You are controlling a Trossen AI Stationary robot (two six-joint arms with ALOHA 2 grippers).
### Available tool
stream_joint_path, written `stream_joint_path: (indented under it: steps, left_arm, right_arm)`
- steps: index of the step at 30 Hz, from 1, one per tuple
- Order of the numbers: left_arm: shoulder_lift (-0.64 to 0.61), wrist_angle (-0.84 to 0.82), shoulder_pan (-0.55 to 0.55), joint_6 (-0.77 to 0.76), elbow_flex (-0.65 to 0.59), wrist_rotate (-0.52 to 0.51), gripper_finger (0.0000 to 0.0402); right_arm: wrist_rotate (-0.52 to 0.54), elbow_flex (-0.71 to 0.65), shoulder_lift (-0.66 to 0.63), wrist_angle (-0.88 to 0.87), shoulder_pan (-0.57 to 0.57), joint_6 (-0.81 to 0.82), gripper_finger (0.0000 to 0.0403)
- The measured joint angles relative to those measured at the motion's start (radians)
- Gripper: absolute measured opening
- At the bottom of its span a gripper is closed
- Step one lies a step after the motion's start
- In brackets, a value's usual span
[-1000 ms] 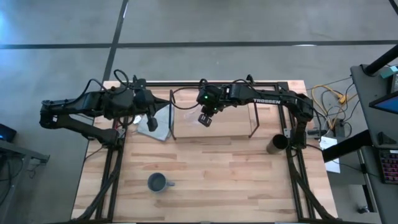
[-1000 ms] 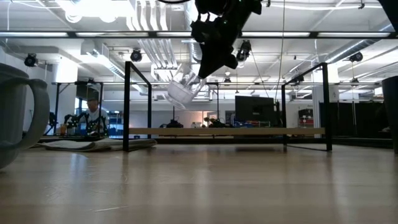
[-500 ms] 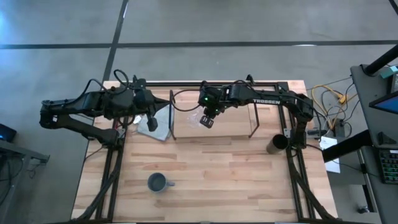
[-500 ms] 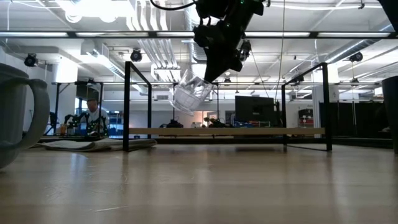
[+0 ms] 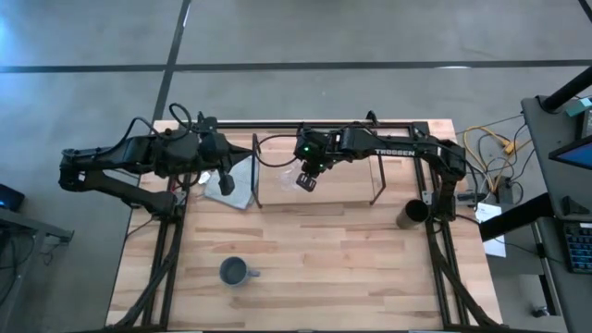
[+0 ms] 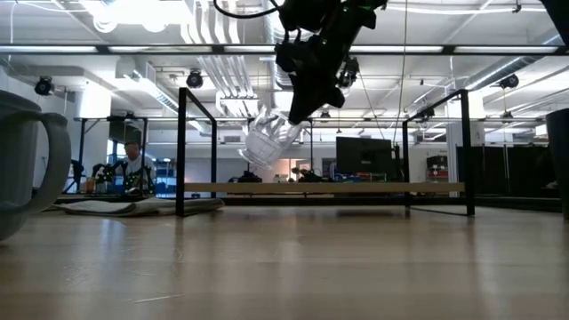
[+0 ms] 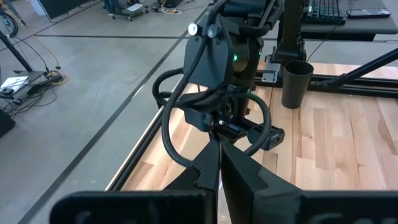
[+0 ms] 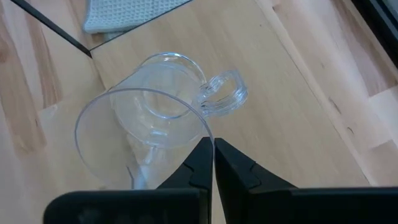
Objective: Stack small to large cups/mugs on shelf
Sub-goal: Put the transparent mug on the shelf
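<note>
The right gripper (image 5: pixel 306 178) pinches the rim of a small clear transparent cup (image 8: pixel 146 134) with a handle, holding it tilted in the air above the low light-wood shelf (image 5: pixel 319 190) with thin black wire end frames, toward the shelf's 9 o'clock end. In the low view the cup (image 6: pixel 269 142) hangs clear of the board, its mouth angled upward toward the gripper. The medium blue-grey mug (image 5: pixel 233 271) stands on the wooden table (image 5: pixel 324 268) at about 7 o'clock from the shelf, well apart from it. The taller dark cylindrical cup (image 5: pixel 411 215) stands at about 4 o'clock, just off the shelf's end. The left gripper (image 5: pixel 225 181), its fingers closed together, waits above the grey folded cloth (image 5: pixel 242 178) at 9 o'clock.
</note>
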Motion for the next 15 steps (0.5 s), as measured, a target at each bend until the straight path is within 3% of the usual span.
stream_joint_path:
  steps: [9, 15]
  left_arm:
    - [0.000, 0.000, 0.000, 0.000, 0.000, 0.000, 0.0001]
    - [0.000, 0.016, 0.000, 0.000, 0.000, 0.000, 0.0001]
  right_arm:
    - [-0.048, -0.014, 0.000, 0.126, 0.000, 0.000, 0.0009]
    - [-0.067, -0.016, 0.000, 0.120, 0.000, 0.000, 0.0009]
